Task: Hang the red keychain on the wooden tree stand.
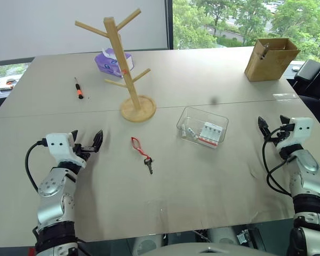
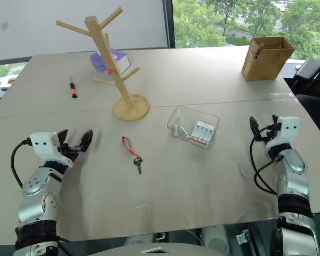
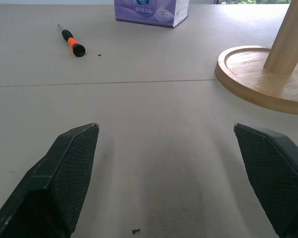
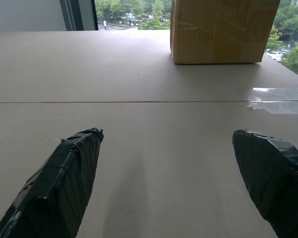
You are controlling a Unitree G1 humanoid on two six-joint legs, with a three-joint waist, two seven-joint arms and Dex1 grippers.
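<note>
The red keychain (image 1: 141, 152), a thin red cord loop with a small dark key, lies flat on the table in front of the wooden tree stand (image 1: 129, 74). The stand's pole rises from a round base disc (image 3: 260, 79) and bears several angled pegs. My left gripper (image 1: 87, 140) hovers open over the table, left of the keychain, nothing between its fingers (image 3: 64, 173). My right gripper (image 1: 272, 125) stands open far to the right, also empty, with its fingers (image 4: 69, 173) spread wide.
A clear plastic tray (image 1: 202, 127) with small items sits right of the keychain. An orange-handled screwdriver (image 1: 78, 88) and a purple tissue pack (image 1: 113, 62) lie behind on the left. A brown cardboard box (image 1: 270, 58) stands at the back right.
</note>
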